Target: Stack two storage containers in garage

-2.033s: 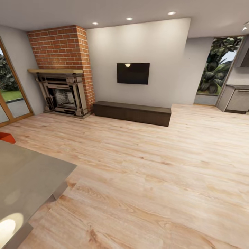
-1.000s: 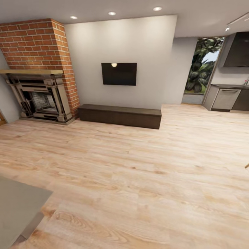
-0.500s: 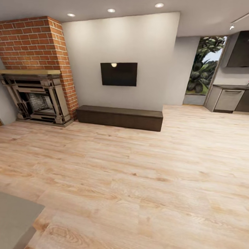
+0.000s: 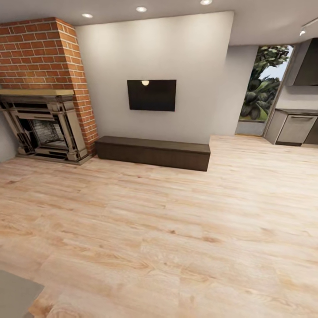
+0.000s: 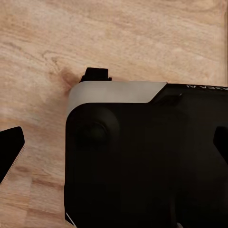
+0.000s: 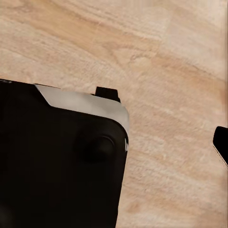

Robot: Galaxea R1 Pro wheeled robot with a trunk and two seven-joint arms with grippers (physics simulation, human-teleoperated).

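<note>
Fingers on both arms show as dark tips [image 5: 10, 149] [image 6: 221, 142] over the plank floor [image 4: 176, 229]; whether they're spread or closed, I cannot tell. Ahead, living room: brick column [image 4: 48, 53], TV [image 4: 151, 95], low cabinet [image 4: 152, 152].

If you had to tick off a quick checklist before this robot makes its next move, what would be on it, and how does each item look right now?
1. Robot in the living room: ok, the TV, low cabinet and brick column are ahead.
2. Wood floor ahead free to roll across: ok.
3. Storage containers in sight: not ok.
4. A container held: cannot tell; the wrist views show the robot's dark base over planks.
5. Grey surface beside the robot's left cleared: cannot tell.
6. Garage in sight: not ok.
</note>
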